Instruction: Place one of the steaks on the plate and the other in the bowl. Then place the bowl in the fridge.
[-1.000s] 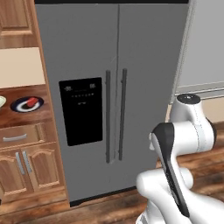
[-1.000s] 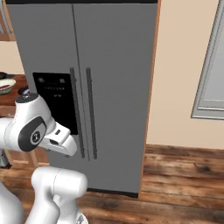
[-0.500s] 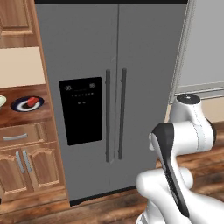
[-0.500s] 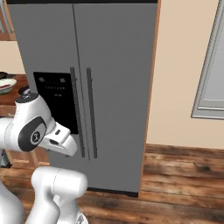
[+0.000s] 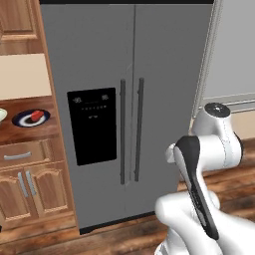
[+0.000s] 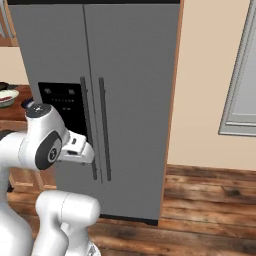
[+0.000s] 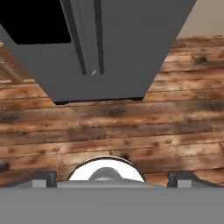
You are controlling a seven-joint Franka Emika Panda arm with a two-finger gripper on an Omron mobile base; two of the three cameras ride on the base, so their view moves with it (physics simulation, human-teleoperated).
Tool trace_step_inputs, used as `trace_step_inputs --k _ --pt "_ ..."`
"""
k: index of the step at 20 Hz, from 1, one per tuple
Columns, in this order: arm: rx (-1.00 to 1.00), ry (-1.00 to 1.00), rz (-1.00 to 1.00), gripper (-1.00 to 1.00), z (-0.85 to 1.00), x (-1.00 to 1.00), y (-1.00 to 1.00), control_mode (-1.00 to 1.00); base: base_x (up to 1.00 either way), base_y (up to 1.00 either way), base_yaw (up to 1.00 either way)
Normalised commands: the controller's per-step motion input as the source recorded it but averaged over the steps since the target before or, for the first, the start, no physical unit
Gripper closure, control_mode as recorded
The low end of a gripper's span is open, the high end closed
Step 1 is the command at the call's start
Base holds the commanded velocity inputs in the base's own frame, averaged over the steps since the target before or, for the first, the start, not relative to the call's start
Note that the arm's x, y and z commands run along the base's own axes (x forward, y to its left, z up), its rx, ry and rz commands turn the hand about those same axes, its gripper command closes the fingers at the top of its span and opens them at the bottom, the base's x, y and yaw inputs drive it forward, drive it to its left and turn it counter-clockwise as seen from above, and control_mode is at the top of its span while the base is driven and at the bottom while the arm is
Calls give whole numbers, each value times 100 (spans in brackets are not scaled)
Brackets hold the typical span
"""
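Observation:
The grey fridge (image 5: 164,74) (image 6: 135,75) stands straight ahead with both doors closed, its black dispenser panel (image 5: 92,124) on the left door. On the wooden counter to its left lies the dark plate (image 5: 22,119) with one red steak (image 5: 36,116) on it. The pale bowl (image 6: 11,93) shows at the left edge of the right base view with the other steak (image 6: 5,99) red inside it. My gripper (image 7: 112,178) is open and holds nothing. It hangs low in front of the fridge (image 7: 131,43) and looks down at the door bottoms and the floor.
Two long bar handles (image 5: 130,129) meet at the fridge's middle seam. Wooden drawers and cabinet doors (image 5: 25,184) sit below the counter at left. A pale wall with a window frame (image 6: 240,90) is at right. Brown plank floor (image 7: 131,127) runs in front of the fridge.

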Motion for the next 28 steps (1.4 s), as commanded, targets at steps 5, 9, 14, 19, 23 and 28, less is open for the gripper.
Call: trace_step_inputs --k 5,9,14,19,23,28 --pt "0 -23 9 -100 18 97 41 -100 0 0 0" --pt "0 -31 -3 -100 4 98 41 -100 0 0 0" --pt "6 -31 -6 -100 -16 77 -12 -100 0 0 0" --pt "3 0 11 -100 -2 65 -10 -100 0 0 0" --pt "2 0 14 -100 0 58 0 -100 0 0 0" --pt "0 0 2 -100 0 67 1 -100 0 0 0"
